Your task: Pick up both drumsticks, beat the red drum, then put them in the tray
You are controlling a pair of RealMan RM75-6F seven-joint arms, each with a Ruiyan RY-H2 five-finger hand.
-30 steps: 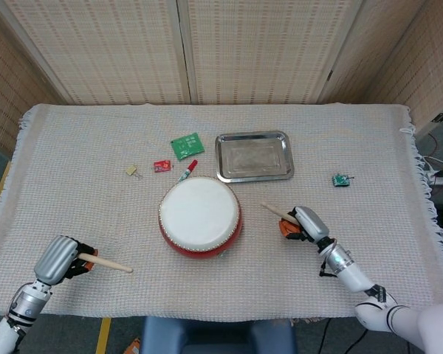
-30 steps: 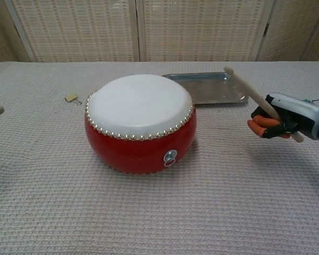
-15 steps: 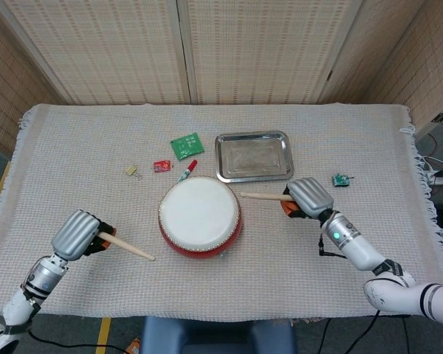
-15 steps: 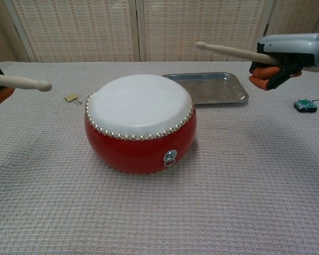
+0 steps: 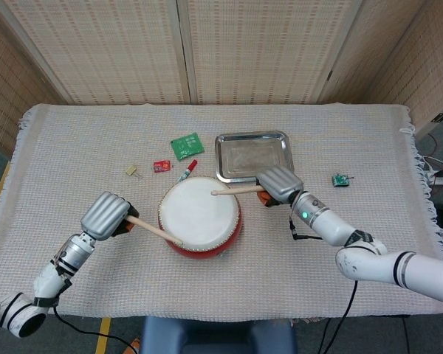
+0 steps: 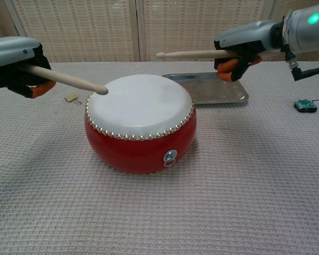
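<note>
While the red drum stands in the middle of the table, both hands hold 1 stick each above it. The left hand has its fingers wrapped around the left drumstick, whose tip is at the left edge of the white skin. The right hand grips the right drumstick, level above the drum. The tray lies just beyond the drum.
</note>
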